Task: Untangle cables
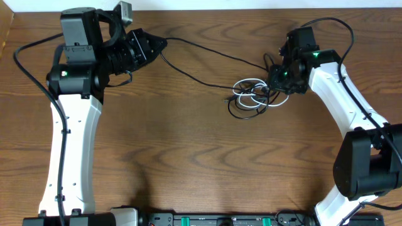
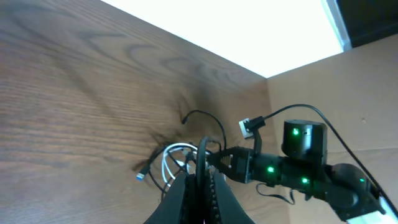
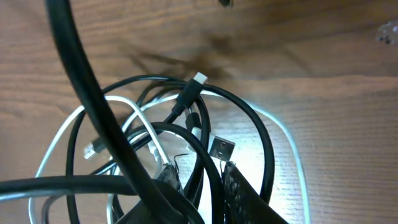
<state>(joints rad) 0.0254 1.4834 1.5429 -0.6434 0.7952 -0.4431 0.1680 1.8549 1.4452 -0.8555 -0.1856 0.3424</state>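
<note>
Your table [image 1: 188, 157] is dark brown wood with a strong grain, and it fills nearly the whole overhead view. Along its far edge you see a thin pale strip [image 1: 207, 4], and at the far left corner a sliver of tan [image 1: 5, 25]. From the left wrist, the space past the table's edge is a blown-out white glare [image 2: 249, 31]. Beside it stands a tan, cardboard-like panel [image 2: 348, 93], with a dark patch [image 2: 373, 18] above. In the right wrist view, light lies as a bright sheen [image 3: 273, 168] on the wood.
</note>
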